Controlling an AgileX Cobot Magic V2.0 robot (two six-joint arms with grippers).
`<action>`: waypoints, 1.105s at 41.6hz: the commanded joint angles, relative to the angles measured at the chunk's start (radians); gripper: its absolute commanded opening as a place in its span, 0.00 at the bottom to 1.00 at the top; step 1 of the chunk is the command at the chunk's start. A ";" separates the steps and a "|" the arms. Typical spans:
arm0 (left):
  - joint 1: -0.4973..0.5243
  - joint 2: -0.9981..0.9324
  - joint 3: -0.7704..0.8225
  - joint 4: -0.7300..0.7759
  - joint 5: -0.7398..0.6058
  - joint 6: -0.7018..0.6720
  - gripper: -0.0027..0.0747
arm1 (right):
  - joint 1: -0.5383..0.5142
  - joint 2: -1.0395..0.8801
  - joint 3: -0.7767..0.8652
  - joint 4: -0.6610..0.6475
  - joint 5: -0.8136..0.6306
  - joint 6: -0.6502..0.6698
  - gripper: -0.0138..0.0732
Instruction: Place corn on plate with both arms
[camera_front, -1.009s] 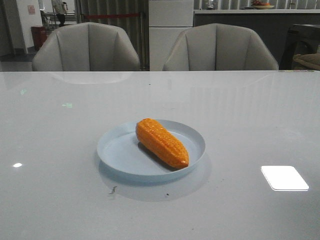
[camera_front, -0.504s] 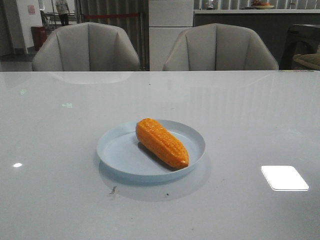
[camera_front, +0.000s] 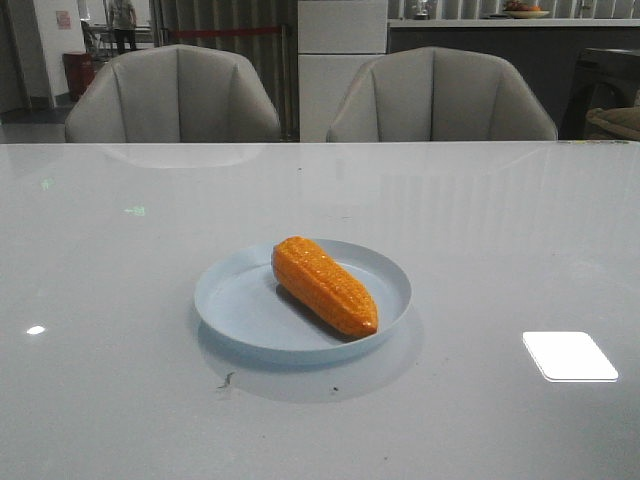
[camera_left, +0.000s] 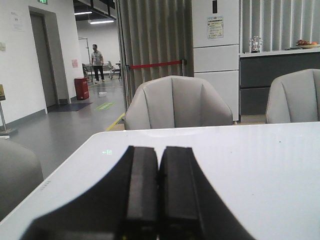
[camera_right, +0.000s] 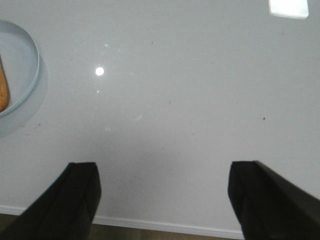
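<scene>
corn (camera_front: 325, 285) lies on its side across the plate (camera_front: 240, 300) at the middle of a glossy pale table (camera_front: 120, 400), the cob's wide end toward the far rim and slightly left, its blunt tapered tip pointing toward the near right rim. the orange-yellow cob rests wholly inside the pale blue dish, which sits flat on the tabletop with a faint reflection beneath it.

neither arm appears in the front view. seen from its own wrist camera, the left gripper (camera_left: 159, 200) has its two black fingers (camera_left: 142, 195) pressed together with no gap and nothing between them, held well above the table and facing two grey armchairs (camera_left: 175, 102) beyond the far side. the right gripper (camera_right: 162, 197), seen from its wrist camera, stands spread wide, its dark fingers (camera_right: 75, 200) far apart with only bare tabletop between them; it holds nothing. the plate's rim (camera_right: 30, 75) and a sliver of the corn (camera_right: 3, 90) show at the border of that view, well apart from the right fingers.

a bright rectangular patch of reflected light (camera_front: 568, 355) lies on the table to the right of the plate, and a small round glint (camera_front: 36, 329) to the left. behind the chairs, a white cabinet (camera_front: 342, 60) stands against a curtained wall, and a person (camera_left: 97, 62) is visible far down a corridor in the left wrist view.
</scene>
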 joint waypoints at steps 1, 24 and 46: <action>0.000 -0.018 0.037 -0.008 -0.077 -0.001 0.15 | -0.002 -0.077 -0.025 0.004 -0.049 -0.008 0.88; 0.000 -0.018 0.037 -0.008 -0.077 -0.001 0.15 | 0.108 -0.604 0.264 0.003 -0.290 -0.008 0.48; 0.000 -0.018 0.037 -0.008 -0.077 -0.001 0.15 | 0.119 -0.703 0.720 0.004 -0.923 -0.008 0.22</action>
